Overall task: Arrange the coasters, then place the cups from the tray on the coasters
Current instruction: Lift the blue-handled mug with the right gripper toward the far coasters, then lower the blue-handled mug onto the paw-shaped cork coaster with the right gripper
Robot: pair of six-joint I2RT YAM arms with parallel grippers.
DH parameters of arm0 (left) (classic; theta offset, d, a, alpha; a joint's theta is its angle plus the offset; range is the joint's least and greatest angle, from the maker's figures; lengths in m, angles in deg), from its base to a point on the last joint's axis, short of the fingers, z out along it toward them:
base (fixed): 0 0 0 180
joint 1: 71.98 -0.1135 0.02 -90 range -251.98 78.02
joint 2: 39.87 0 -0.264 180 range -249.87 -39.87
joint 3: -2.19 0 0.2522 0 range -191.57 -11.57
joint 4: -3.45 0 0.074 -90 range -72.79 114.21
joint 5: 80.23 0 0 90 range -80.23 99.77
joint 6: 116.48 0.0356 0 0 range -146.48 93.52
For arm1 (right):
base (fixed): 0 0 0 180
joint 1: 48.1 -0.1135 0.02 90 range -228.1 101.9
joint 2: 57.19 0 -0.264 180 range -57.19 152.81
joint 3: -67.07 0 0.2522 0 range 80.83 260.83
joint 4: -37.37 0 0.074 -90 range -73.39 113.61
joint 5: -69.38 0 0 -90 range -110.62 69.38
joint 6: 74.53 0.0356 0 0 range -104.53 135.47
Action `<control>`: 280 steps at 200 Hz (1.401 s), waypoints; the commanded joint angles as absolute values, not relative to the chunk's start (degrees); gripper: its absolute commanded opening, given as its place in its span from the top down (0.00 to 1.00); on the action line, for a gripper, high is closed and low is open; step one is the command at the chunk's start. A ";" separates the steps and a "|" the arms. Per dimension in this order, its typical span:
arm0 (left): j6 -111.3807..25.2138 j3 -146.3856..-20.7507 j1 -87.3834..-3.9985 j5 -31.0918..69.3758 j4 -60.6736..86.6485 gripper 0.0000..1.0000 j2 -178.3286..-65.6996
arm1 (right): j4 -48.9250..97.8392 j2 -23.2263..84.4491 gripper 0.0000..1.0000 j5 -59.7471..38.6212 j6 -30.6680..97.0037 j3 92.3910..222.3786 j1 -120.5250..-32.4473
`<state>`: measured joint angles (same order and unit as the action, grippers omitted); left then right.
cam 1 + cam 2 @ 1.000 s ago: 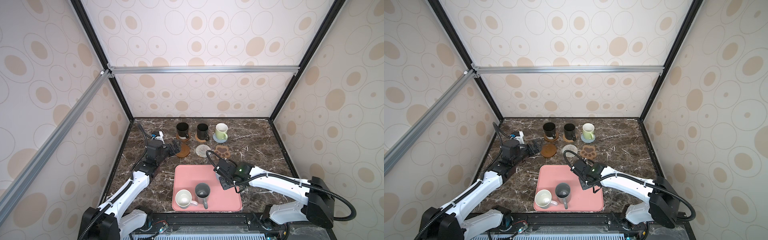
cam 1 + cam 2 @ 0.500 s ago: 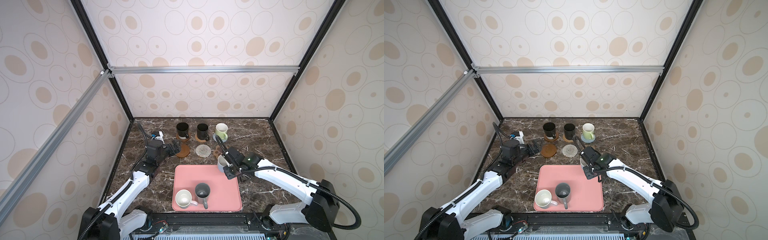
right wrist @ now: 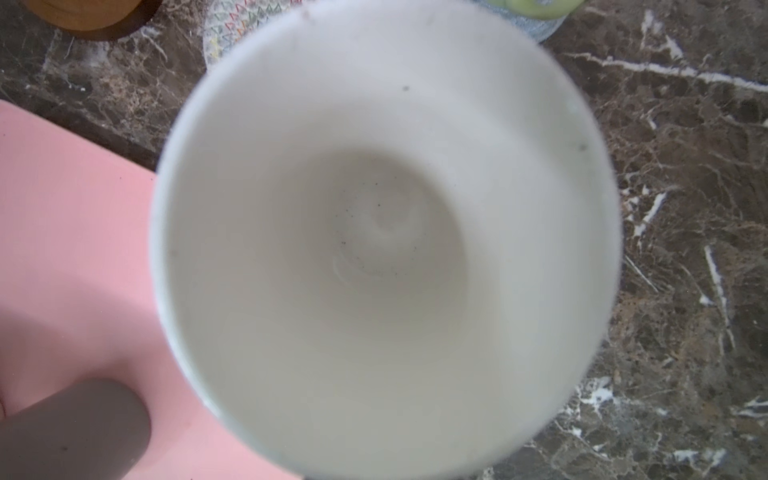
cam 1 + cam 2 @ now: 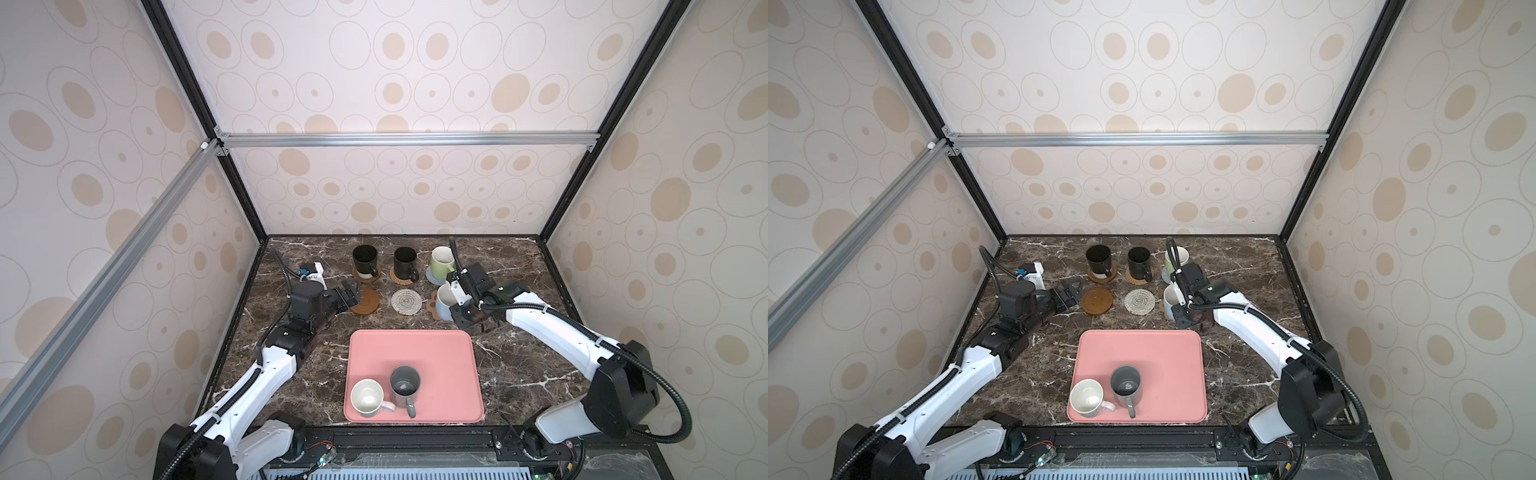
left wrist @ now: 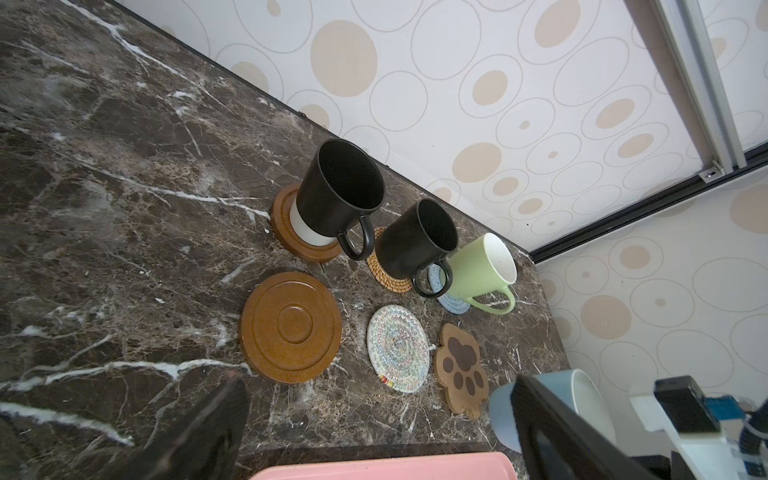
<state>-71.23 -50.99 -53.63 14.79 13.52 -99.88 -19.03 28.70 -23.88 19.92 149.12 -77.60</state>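
Two stand on the flat pink rectangular tray: a grey mug and a white mug with pinkish handle. Past its far right corner my right gripper clenches the light blue mug; my left gripper gapes empty.
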 commanded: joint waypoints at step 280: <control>-74.33 -48.39 -54.14 13.37 15.14 0.00 -95.62 | -14.83 43.93 0.86 -19.23 11.06 160.61 -70.79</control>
<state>-73.33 -48.52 -53.63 13.54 15.29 -96.64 -17.21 43.56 -19.29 11.54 158.70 -71.28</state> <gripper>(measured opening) 0.999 0.159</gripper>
